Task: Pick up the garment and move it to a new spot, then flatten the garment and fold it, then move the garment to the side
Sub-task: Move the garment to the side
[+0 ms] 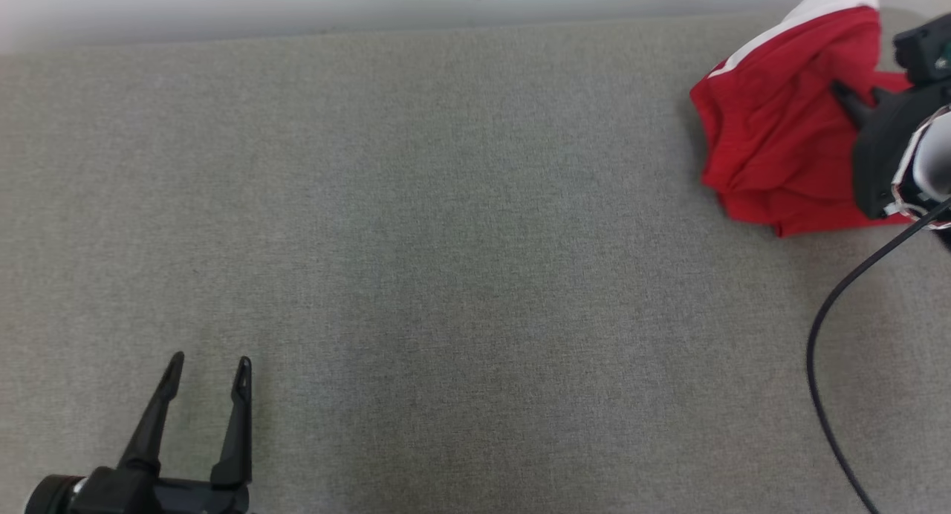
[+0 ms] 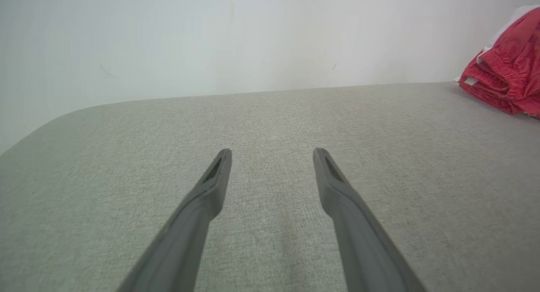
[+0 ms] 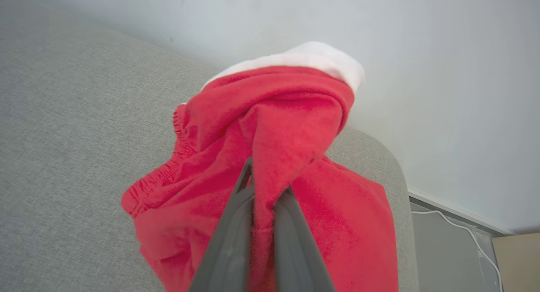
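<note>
**Grey fabric tabletop, one red garment pinched in the upper right corner**

Pale grey woven fabric covers the tabletop (image 1: 446,202), which runs back to a plain white wall (image 1: 297,1). In the head view, the garment (image 1: 773,142), red with a white band along one edge, sits bunched in the upper right of the frame, close to the wall and to the tabletop's rounded corner.

The right hand (image 3: 268,182) is closed tight on a raised fold of the red cloth. The right wrist view shows the fabric squeezed between its two dark fingers and drawn up into a peak, while the lower part appears to rest on the surface. The left hand (image 1: 210,362) sits in the lower left of the head view, fingers spread wide, holding nothing, well apart from the garment.

Progress, as a judgement: only the first grasp appears to be made. The garment looks crumpled and not yet carried to a new spot. Moving it, flattening it, folding it and setting it aside all seem left to do.

Count: one garment, two hands, and one dark cable (image 1: 825,328) trailing down the right side of the head view.
</note>
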Robot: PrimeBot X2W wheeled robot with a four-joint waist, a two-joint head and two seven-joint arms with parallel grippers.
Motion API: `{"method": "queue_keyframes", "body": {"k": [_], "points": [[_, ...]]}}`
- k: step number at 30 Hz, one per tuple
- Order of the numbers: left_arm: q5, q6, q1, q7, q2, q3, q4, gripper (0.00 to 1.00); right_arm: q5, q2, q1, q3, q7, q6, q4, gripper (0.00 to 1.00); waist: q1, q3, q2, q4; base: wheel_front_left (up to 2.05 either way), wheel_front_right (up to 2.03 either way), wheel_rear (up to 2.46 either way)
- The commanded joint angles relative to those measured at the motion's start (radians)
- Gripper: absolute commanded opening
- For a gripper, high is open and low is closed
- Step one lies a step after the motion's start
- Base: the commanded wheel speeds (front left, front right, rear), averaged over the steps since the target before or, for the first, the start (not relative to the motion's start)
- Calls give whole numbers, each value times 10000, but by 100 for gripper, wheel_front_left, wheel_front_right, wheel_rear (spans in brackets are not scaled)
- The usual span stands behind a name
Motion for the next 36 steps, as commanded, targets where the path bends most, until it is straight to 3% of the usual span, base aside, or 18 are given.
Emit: {"method": "queue_keyframes", "body": {"k": [1,11,16,28,29,30,31,32,36], "points": [[108,-4,-71,-47,102,79,-82,100,126,-122,-171,19,83,-3,-66,0,-3,259,-1,-145,0,0,0],[162,133,-1,-46,326,225,-642,100,381,-1308,-820,17,546,-5,-422,0,-3,841,-1,-360,0,0,0],[179,159,-77,-47,414,264,-773,100,207,-1605,-1034,18,706,-5,-551,0,-3,1056,-1,-423,0,0,0],[177,211,-188,-47,536,247,-850,100,-130,-1625,-1358,19,653,-5,-11,0,-3,1428,-1,-434,0,0,0],[170,220,-200,-46,536,241,-839,100,-241,-1586,-1379,19,617,-5,65,21,-3,1438,-1,-425,0,0,0],[164,230,-202,-47,534,238,-826,100,-373,-1543,-1373,21,630,-5,140,65,-3,1441,-1,-415,0,0,0],[157,244,-187,-46,533,239,-815,100,-471,-1521,-1334,21,688,-5,195,96,-3,1439,-1,-406,0,0,0],[151,256,-173,-47,528,237,-804,100,-498,-1526,-1343,19,689,-5,278,100,-3,1437,-1,-397,0,0,0],[115,262,-196,-47,502,210,-757,100,-606,-1454,-1349,23,837,-5,551,100,-3,1413,-1,-354,0,0,0]]}}
